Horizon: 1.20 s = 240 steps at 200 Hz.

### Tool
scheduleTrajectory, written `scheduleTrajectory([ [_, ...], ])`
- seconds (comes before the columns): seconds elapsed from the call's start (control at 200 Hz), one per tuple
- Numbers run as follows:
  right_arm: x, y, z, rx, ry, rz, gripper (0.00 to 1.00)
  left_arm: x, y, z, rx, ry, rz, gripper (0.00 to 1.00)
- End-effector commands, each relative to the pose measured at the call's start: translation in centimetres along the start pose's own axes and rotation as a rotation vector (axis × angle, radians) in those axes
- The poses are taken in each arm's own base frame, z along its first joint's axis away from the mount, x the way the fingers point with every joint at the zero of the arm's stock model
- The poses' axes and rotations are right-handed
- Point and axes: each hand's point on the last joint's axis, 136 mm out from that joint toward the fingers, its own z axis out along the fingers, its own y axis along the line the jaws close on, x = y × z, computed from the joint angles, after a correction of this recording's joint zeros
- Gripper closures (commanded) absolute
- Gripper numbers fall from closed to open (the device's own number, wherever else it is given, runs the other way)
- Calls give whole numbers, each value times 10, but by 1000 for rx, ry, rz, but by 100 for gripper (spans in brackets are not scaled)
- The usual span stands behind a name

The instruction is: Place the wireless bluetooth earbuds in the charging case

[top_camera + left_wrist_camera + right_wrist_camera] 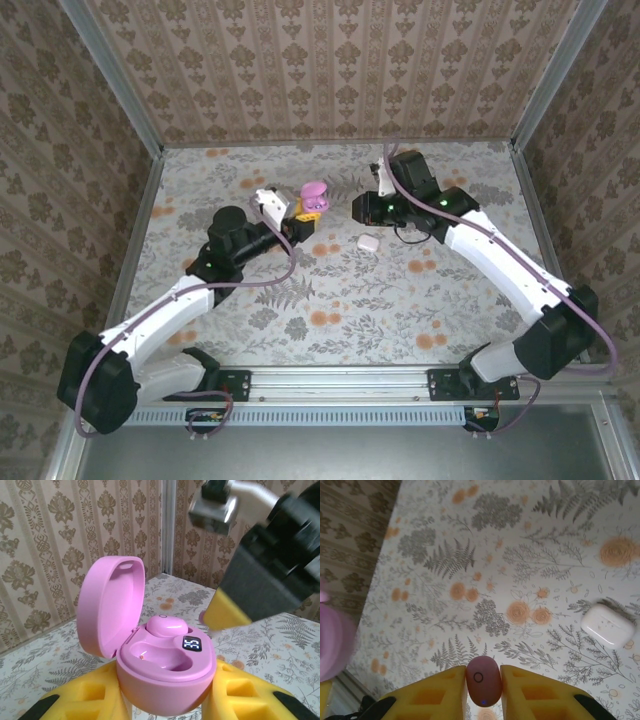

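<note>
Looking from above: left end effector (302, 218) clamped on open charging case (313, 196), over the bench (330, 300). Left wrist: one earbud (167, 626) seated, near well (157, 656) empty. Right wrist: right end effector (483, 687) pinching second earbud (482, 677); insertion still to do.

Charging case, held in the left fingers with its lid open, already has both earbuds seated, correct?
Not quite. Only one earbud is seated; the slot beside it is empty, per the left wrist view. The charging case is indeed in the left fingers, lid open.
</note>
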Motion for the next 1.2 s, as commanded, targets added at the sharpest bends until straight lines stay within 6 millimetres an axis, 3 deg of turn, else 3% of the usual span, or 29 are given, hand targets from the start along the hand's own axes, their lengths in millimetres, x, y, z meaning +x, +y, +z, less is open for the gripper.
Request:
scheduleTrajectory([
  [0.0, -10, 13, -17, -19, -29, -47, 75, -27, -8, 5, 41, -74, 11, 67],
  [0.14, -19, 41, -40, -85, -73, -95, 75, -24, -12, 12, 56, -69, 5, 67],
  [0.59, -27, 81, -52, -181, -99, -149, 75, -21, -16, 19, 79, -65, -2, 67],
  [0.62, -25, 79, -40, -174, -76, -145, 75, -21, -15, 19, 78, -65, 0, 67],
  [1.195, -19, 100, -24, -208, -40, -170, 75, -23, -16, 20, 85, -71, -3, 67],
])
